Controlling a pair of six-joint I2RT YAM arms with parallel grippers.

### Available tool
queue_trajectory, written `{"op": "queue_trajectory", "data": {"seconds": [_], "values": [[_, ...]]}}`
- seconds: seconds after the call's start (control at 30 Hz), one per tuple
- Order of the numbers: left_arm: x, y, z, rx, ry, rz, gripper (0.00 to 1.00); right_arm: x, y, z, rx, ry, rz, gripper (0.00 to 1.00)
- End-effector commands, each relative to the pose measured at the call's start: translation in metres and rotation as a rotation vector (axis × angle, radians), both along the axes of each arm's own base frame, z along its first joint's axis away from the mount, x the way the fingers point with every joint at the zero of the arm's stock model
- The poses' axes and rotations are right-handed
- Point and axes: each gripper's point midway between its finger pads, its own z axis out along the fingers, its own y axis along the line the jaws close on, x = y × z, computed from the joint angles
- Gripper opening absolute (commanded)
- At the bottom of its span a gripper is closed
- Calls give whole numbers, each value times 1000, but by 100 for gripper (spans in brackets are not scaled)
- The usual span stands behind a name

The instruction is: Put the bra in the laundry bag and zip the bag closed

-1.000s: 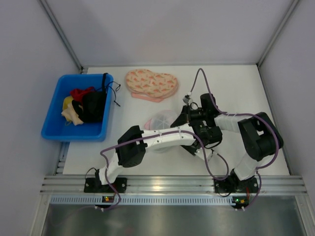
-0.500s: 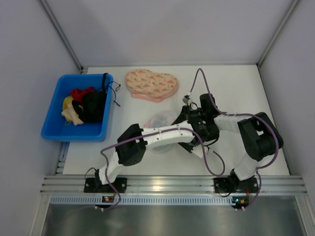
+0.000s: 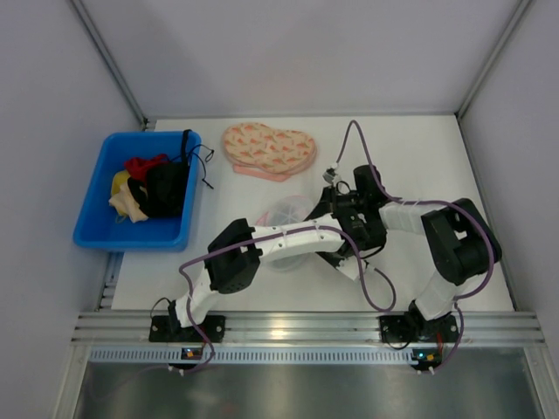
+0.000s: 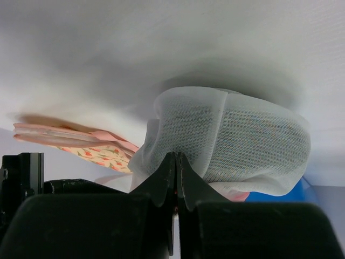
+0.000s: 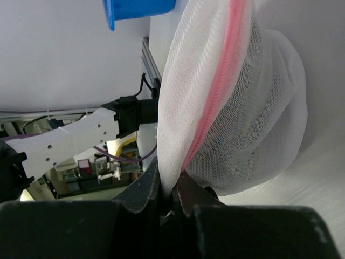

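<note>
Blue plastic bin (image 3: 91, 212) – set at the left edge of the white table (image 3: 437, 157), well apart from both arms. Several garments are heaped in it: a red piece (image 3: 144, 163) toward the far side, a cream-yellow piece (image 3: 125, 199) at the near left, and the bra (image 3: 166, 188), a black fabric mass in the right half of the bin. Thin black straps are draped over the bin's far right corner and onto the table.

Heart-shaped cloth piece (image 3: 268, 150), peach-pink with a small printed pattern – laid flat at the far middle of the table, just right of the bin and apart from it.

Laundry bag (image 3: 288, 212) – a domed pouch of translucent white mesh, seen near the table's centre, nearer the arms than the heart-shaped piece. A pink zip (image 5: 215, 102) is seen running along its rim in the right wrist view. No black fabric can be made out inside it.

Left gripper (image 4: 176, 162) – its jaws are pressed together, with a fold of the bag's lower mesh edge pinched between the tips.

Right gripper (image 5: 168, 186) – its jaws are likewise drawn tight, clamped on a gathered edge of the mesh just below the zip. The two arms are crossed closely beside the bag in the top view.
</note>
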Motion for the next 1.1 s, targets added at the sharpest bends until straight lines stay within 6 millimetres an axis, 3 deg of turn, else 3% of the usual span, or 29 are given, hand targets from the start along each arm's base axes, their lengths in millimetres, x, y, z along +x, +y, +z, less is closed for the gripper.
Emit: {"op": "queue_trajectory", "data": {"seconds": [0.0,0.23,0.57,0.7,0.8,0.83,0.93,1.07], "values": [[-12,15,20,39,38,4,0,4,9,7,0,-50,44,0],[-52,-2,27,-18,89,-43,0,19,8,-2,-55,-79,51,0],[-86,-6,29,-62,151,-42,0,40,10,0,-83,-172,75,0],[-88,-5,31,-80,143,-13,0,41,13,9,-60,-196,104,0],[-79,-10,33,-110,117,12,0,29,8,9,-97,-144,159,38],[-74,-11,35,-118,109,22,0,30,5,10,-112,-183,169,57],[-62,-15,36,-140,72,41,0,25,-9,14,-160,-190,170,74],[-53,-19,37,-161,49,53,0,19,-36,10,-263,-177,163,76]]}}
